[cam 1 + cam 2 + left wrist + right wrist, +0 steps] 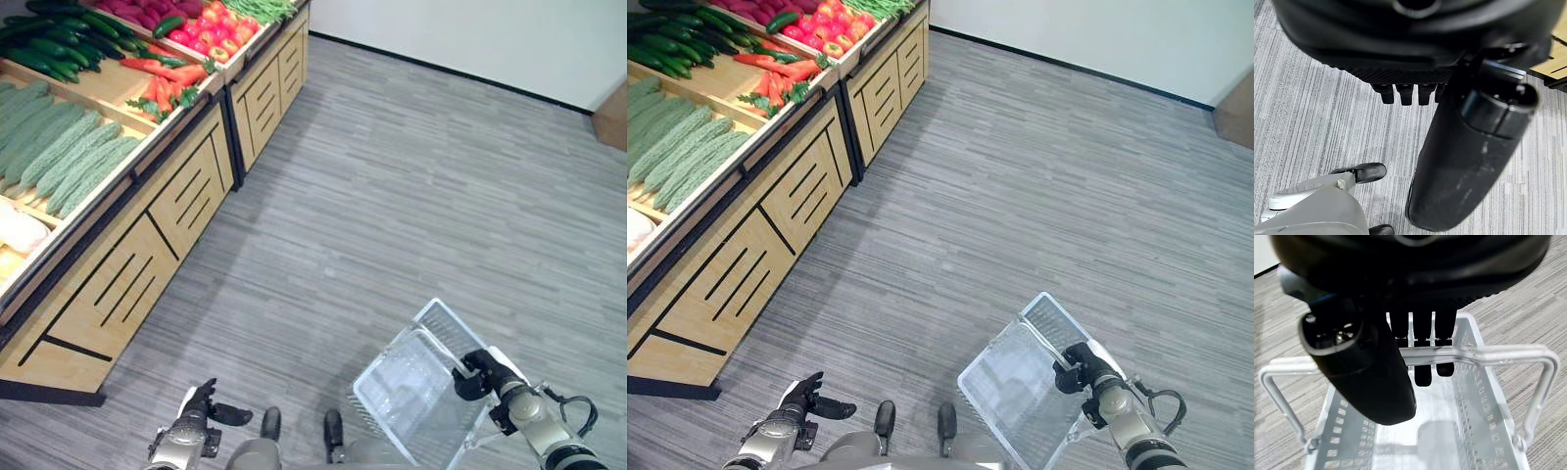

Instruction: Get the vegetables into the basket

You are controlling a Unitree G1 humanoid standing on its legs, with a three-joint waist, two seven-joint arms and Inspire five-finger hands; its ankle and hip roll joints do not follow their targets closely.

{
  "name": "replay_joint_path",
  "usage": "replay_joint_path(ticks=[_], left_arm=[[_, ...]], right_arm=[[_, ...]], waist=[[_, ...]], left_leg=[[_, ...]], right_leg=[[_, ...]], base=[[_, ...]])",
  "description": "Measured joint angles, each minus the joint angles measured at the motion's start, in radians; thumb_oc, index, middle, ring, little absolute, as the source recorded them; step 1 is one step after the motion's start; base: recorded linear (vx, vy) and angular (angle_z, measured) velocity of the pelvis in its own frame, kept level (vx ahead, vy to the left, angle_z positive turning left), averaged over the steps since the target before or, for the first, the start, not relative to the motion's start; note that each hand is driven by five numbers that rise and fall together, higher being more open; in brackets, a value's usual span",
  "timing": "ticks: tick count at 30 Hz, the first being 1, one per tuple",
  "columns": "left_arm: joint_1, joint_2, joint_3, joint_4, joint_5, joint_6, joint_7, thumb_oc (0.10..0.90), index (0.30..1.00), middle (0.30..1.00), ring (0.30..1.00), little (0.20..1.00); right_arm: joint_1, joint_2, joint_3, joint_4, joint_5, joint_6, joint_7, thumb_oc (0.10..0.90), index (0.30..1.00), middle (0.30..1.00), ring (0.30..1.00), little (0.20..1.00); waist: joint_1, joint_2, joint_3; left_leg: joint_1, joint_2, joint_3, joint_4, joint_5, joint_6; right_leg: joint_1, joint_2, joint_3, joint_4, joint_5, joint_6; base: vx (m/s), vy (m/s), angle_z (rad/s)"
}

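My right hand [480, 372] is at the lower right, its fingers [1420, 367] curled over the white handle [1488, 352] of a clear plastic basket [411, 387]. The basket hangs empty above the grey floor. Vegetables lie on a wooden stand at the left, well away from both hands: pale green bitter gourds [69, 157], dark cucumbers [59, 49], orange carrots [167, 88] and red tomatoes [211, 34]. My left hand [199, 403] hangs low at the bottom left with relaxed fingers, its thumb [1469, 161] out, and it holds nothing.
The wooden stand [147, 245] with slatted fronts runs along the left side, from the near corner to the back. Grey carpet [392, 196] stretches from it to a white wall [470, 29] at the back. A brown object [612, 113] stands at the far right.
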Motion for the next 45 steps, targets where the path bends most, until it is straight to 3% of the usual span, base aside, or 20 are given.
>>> replay_joint_path(ticks=[15, 22, 26, 29, 30, 31, 32, 33, 36, 38, 39, 40, 45], left_arm=[[0.036, -0.001, 0.001, 0.003, -0.003, 0.002, 0.002, 0.900, 1.000, 1.000, 1.000, 1.000], [0.024, -0.004, 0.000, 0.002, -0.015, -0.001, 0.006, 0.900, 1.000, 1.000, 1.000, 1.000], [-0.001, -0.016, -0.004, 0.000, -0.026, -0.005, 0.007, 0.900, 1.000, 1.000, 1.000, 1.000], [-0.008, -0.022, -0.010, -0.003, -0.043, -0.007, 0.012, 0.900, 1.000, 1.000, 1.000, 1.000], [-0.034, -0.028, -0.023, -0.005, -0.043, -0.011, 0.013, 0.900, 1.000, 1.000, 1.000, 1.000], [-0.056, -0.032, -0.021, -0.006, -0.043, -0.017, 0.012, 0.900, 1.000, 1.000, 1.000, 1.000], [-0.057, -0.033, -0.021, -0.005, -0.043, -0.014, 0.010, 0.900, 1.000, 1.000, 1.000, 1.000], [-0.050, -0.035, -0.021, -0.005, -0.043, -0.010, 0.010, 0.900, 1.000, 1.000, 1.000, 1.000], [-0.050, -0.042, -0.021, 0.002, -0.042, -0.009, 0.007, 0.900, 1.000, 1.000, 1.000, 1.000], [-0.057, -0.055, -0.021, -0.005, -0.041, -0.008, 0.006, 0.900, 1.000, 1.000, 1.000, 1.000], [-0.048, -0.076, -0.021, -0.032, -0.040, -0.008, 0.006, 0.900, 1.000, 1.000, 1.000, 1.000], [-0.054, -0.073, -0.022, -0.035, -0.039, -0.009, 0.004, 0.900, 1.000, 1.000, 1.000, 1.000], [-0.098, -0.013, -0.018, -0.032, -0.020, -0.001, 0.006, 0.900, 1.000, 1.000, 1.000, 1.000]], right_arm=[[0.009, -0.002, 0.001, 0.025, 0.000, 0.002, 0.002, 0.400, 0.300, 0.300, 0.300, 0.300], [-0.005, -0.013, 0.018, 0.051, 0.000, 0.000, 0.000, 0.400, 0.300, 0.300, 0.300, 0.300], [-0.029, -0.042, 0.019, 0.070, 0.000, -0.001, -0.003, 0.400, 0.300, 0.300, 0.300, 0.300], [-0.039, -0.053, 0.018, 0.080, 0.001, -0.003, -0.018, 0.400, 0.300, 0.300, 0.300, 0.300], [-0.023, -0.071, 0.018, 0.080, 0.012, -0.003, -0.019, 0.400, 0.300, 0.300, 0.300, 0.300], [-0.024, -0.075, 0.009, 0.079, 0.019, -0.003, -0.020, 0.400, 0.300, 0.300, 0.300, 0.300], [-0.037, -0.076, 0.007, 0.079, 0.019, -0.003, -0.024, 0.400, 0.300, 0.300, 0.300, 0.300], [-0.045, -0.077, 0.002, 0.079, 0.019, -0.006, -0.028, 0.400, 0.300, 0.300, 0.300, 0.300], [-0.027, -0.078, -0.022, 0.077, 0.019, -0.005, -0.040, 0.400, 0.300, 0.300, 0.300, 0.300], [0.009, -0.080, -0.046, 0.079, 0.019, -0.003, -0.050, 0.400, 0.300, 0.300, 0.300, 0.300], [0.046, -0.102, -0.067, 0.068, 0.019, -0.002, -0.050, 0.400, 0.300, 0.300, 0.300, 0.300], [0.045, -0.093, -0.082, 0.071, 0.019, 0.001, -0.057, 0.400, 0.300, 0.300, 0.300, 0.300], [0.013, -0.040, -0.091, 0.087, 0.019, -0.001, -0.053, 0.400, 0.300, 0.300, 0.300, 0.300]], waist=[[0.016, 0.020, -0.018], [0.057, 0.026, -0.018], [0.095, 0.048, -0.003], [0.110, 0.065, 0.005], [0.109, 0.059, 0.019], [0.093, 0.028, 0.041], [0.087, 0.029, 0.043], [0.088, 0.023, 0.047], [0.065, 0.031, 0.048], [0.038, 0.047, 0.052], [0.015, 0.101, 0.038], [0.024, 0.116, 0.044], [0.054, 0.046, 0.053]], left_leg=[[-0.019, 0.011, -0.052, 0.000, 0.002, -0.010], [-0.057, 0.019, -0.148, 0.000, 0.029, -0.050], [-0.100, 0.022, -0.209, 0.001, 0.031, -0.071], [-0.146, 0.033, -0.157, 0.013, -0.011, -0.074], [-0.178, 0.046, -0.081, 0.017, -0.088, -0.080], [-0.191, 0.046, 0.043, 0.032, -0.087, -0.061], [-0.201, 0.061, 0.121, 0.067, -0.062, -0.062], [-0.189, 0.080, 0.144, 0.081, -0.055, -0.067], [-0.143, 0.140, 0.313, 0.115, -0.046, -0.082], [-0.109, 0.168, 0.439, 0.127, -0.048, -0.068], [-0.101, 0.194, 0.489, 0.125, 0.044, -0.010], [-0.088, 0.191, 0.491, 0.098, 0.021, -0.022], [-0.097, 0.097, 0.421, 0.092, 0.011, 0.024]], right_leg=[[0.003, 0.015, -0.043, 0.000, -0.010, -0.014], [0.002, 0.028, -0.143, -0.001, -0.024, -0.032], [-0.008, 0.036, -0.221, 0.001, -0.032, -0.045], [-0.014, 0.030, -0.308, 0.003, -0.031, -0.063], [-0.019, 0.005, -0.377, 0.003, -0.034, -0.068], [-0.026, -0.034, -0.423, 0.001, -0.039, -0.087], [-0.029, -0.056, -0.450, 0.002, -0.038, -0.086], [-0.030, -0.068, -0.464, 0.003, -0.038, -0.086], [0.005, -0.106, -0.561, 0.003, -0.047, -0.067], [0.043, -0.132, -0.648, 0.023, -0.061, -0.031], [0.049, -0.118, -0.678, 0.058, -0.082, 0.000], [0.046, -0.128, -0.685, 0.095, -0.098, 0.018], [0.065, -0.209, -0.634, 0.130, -0.123, 0.057]], base=[[0.00, -0.066, 0.09], [0.00, -0.085, 0.41], [-0.03, -0.053, 0.61], [-0.09, 0.003, 0.88], [-0.10, 0.037, 1.51], [-0.06, 0.015, 1.57], [-0.02, -0.009, 1.02], [0.00, -0.010, 0.72], [0.03, 0.005, 0.90], [0.07, 0.014, 1.51], [0.13, 0.025, 1.29], [0.17, 0.050, 1.14], [0.13, 0.043, 0.58]])
